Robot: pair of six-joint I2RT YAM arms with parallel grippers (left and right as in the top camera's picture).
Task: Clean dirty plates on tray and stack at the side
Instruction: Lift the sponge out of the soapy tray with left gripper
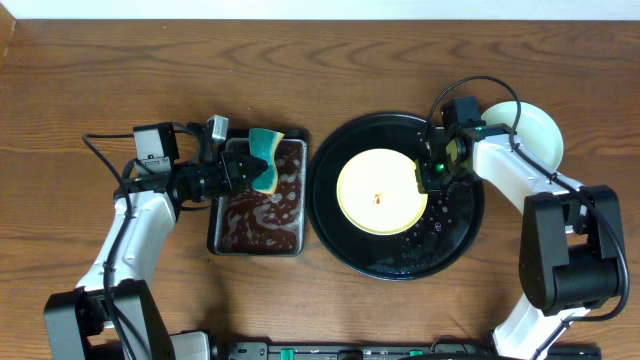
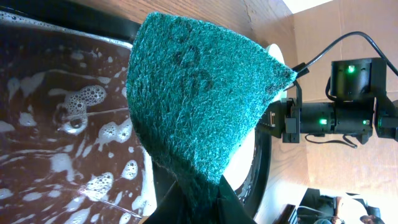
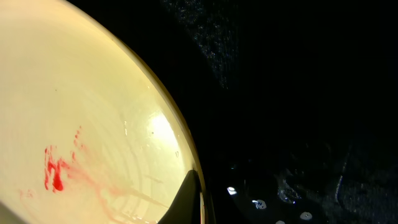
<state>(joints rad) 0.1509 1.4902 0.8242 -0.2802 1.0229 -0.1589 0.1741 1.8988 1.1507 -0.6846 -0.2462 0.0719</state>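
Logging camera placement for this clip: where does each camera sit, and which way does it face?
Overhead: above the table, facing straight down on pan, tray, both arms.
Left wrist: over the pan, facing the tray past its held sponge; right arm behind.
Right wrist: at the yellow plate's rim, facing down; one fingertip shows.
Shared: plate and tray.

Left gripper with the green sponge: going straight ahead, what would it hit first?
Probably the rim of the black tray, then the yellow plate. The left gripper, shut on the sponge, points that way over the pan, well above the table.
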